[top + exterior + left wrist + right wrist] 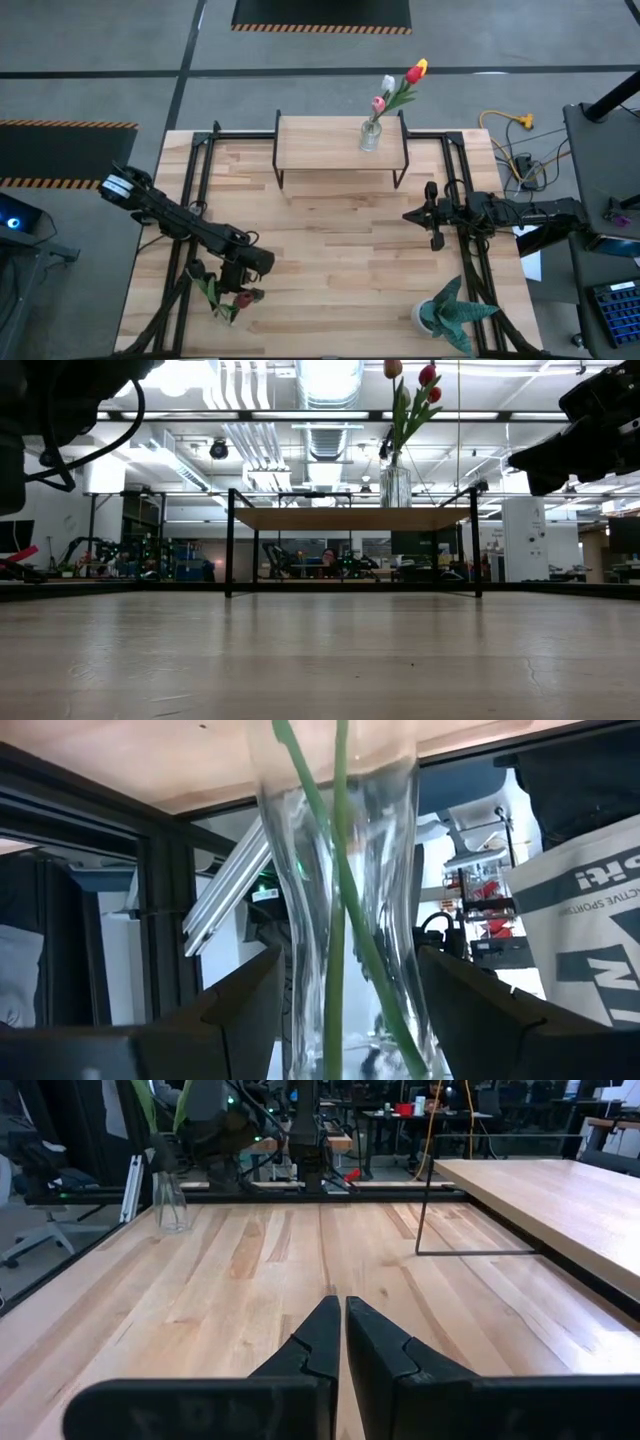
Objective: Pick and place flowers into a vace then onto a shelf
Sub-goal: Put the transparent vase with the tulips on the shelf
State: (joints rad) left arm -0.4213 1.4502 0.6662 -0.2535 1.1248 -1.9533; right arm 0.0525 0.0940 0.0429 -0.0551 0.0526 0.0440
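— Scanning the pale plank table (330,250): what's on it?
— Wooden shelf (330,143) at twelve, bearing tulips (398,88). Left pincer (350,970) at seven around a ribbed glass vase (385,840) holding green stems (338,870); grip can't tell. Right pincer (343,1308) at three, clenched, holding nothing.

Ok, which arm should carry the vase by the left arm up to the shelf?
Left. The left gripper is part open around that vase, stems inside. The right gripper waits shut across the table, holding nothing, though nearer the shelf.
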